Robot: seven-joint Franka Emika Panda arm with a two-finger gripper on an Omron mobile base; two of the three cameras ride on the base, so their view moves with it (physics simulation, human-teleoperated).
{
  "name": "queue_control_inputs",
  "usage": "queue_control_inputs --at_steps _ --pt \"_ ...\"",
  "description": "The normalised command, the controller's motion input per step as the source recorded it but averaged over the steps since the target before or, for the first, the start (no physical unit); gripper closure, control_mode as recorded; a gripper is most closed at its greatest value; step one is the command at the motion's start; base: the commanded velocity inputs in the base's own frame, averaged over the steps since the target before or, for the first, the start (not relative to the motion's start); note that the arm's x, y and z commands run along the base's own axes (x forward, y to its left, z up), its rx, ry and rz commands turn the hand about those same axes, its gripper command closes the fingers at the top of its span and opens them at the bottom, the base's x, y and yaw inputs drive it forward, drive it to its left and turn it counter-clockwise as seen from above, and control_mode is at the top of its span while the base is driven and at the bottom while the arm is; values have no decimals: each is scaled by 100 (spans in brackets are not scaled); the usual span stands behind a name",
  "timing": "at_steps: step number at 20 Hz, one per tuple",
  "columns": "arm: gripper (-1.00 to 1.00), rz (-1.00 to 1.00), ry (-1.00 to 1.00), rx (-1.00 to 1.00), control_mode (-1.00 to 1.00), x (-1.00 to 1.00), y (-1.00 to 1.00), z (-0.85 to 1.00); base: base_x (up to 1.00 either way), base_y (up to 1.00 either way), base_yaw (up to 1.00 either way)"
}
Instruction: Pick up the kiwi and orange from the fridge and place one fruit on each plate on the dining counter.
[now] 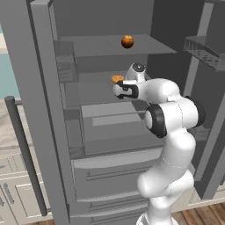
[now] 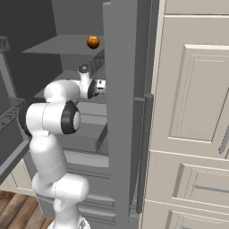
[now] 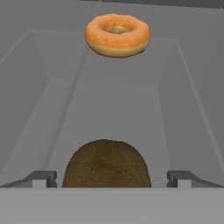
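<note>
Kiwi (image 3: 106, 164): brown, fuzzy oval; lies on a grey fridge shelf (image 3: 113, 113), directly between the two dark fingertips (image 3: 41, 178) in the hand view. It sits centred in the gap, with clear space to each tip on either side; neither tip touches it.

Gripper (image 3: 109, 181): fingers spread wide apart, one at each lower corner of the hand view, holding nothing. In the left base view the hand (image 1: 125, 89) reaches into the open fridge (image 1: 48, 110) at the level of the middle shelf.

Doughnut-shaped piece (image 3: 117, 34): pale orange ring with a hole, lying beyond the kiwi, straight ahead of the fingertips and well apart from them, toward the back of the same shelf. In the left base view it shows as a flat orange disc (image 1: 117, 78) just past the hand.

Orange (image 1: 127, 41): round, deep orange-brown ball; rests on the shelf above the one the fingers work at, higher than the hand and slightly to its right in the left base view. In the right base view it (image 2: 93, 41) sits above the wrist, near the edge of the open door (image 2: 120, 112).
</note>
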Motion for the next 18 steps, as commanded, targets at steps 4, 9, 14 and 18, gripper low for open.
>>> queue_control_inputs --at_steps 4,9,14,18 --pt "-100 0 0 0 -100 0 0 -18 0 0 0" --pt "-100 0 0 0 -100 -4 0 -25 0 0 0" --pt "-100 0 0 0 -100 -2 0 -26 0 0 0" --pt "100 0 1 -1 -100 0 1 -29 0 0 0"
